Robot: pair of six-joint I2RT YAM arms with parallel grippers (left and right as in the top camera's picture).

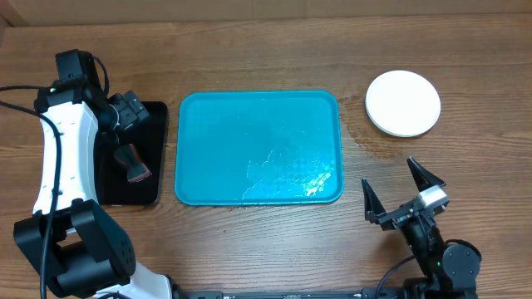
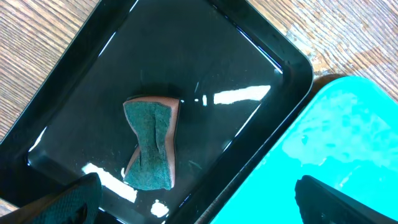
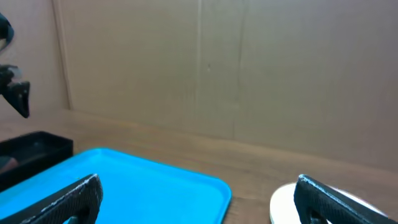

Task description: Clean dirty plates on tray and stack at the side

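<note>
The turquoise tray (image 1: 224, 141) lies in the middle of the table with nothing on it and a wet sheen at its front right. A white plate (image 1: 403, 102) sits on the wood to the tray's far right. The light blue and yellow-green plates are not visible. My left gripper (image 1: 131, 124) hangs open and empty over the black tray (image 1: 154, 178), above a green-and-pink sponge (image 2: 151, 144). My right gripper (image 1: 401, 193) is open and empty near the front edge, right of the tray. The right wrist view shows the tray (image 3: 137, 180) and the plate's edge (image 3: 283, 202).
The black tray (image 2: 186, 56) sits directly left of the turquoise tray (image 2: 348, 137), their rims nearly touching. A cardboard wall (image 3: 217, 68) stands behind the table. A damp patch marks the wood between the tray and the white plate.
</note>
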